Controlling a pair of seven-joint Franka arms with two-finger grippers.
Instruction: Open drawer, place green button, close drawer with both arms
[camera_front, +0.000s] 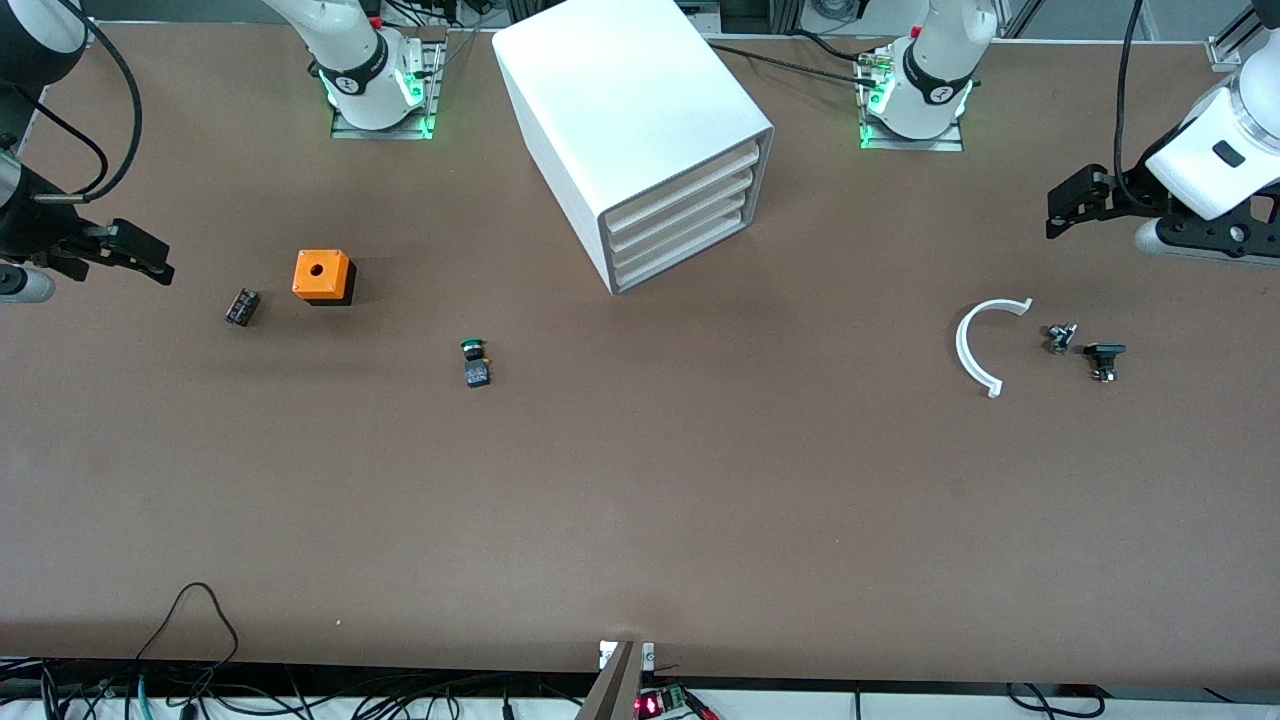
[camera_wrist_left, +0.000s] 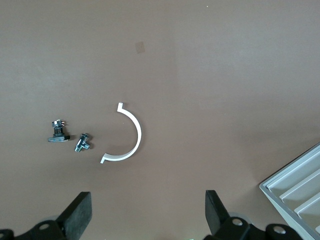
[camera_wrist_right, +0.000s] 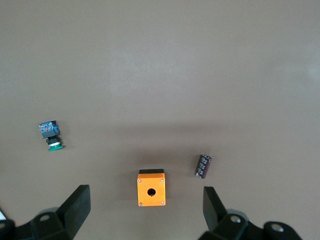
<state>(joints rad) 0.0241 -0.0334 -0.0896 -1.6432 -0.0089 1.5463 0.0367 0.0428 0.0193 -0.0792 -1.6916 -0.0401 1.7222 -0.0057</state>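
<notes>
The white cabinet (camera_front: 640, 130) stands at twelve o'clock on the desk (camera_front: 640, 520), all its drawers pushed in, the lowest drawer (camera_front: 680, 258) included. The button (camera_front: 476, 362) lies on its side on bare desk at about nine o'clock from centre, with wide open surface nearer the front camera. The left claw (camera_wrist_left: 147, 217) hangs with fingers spread over the left arm's desk end near the white arc (camera_front: 982, 345); the right claw (camera_wrist_right: 145, 215), equally released, hangs over the orange cube (camera_front: 322, 276).
</notes>
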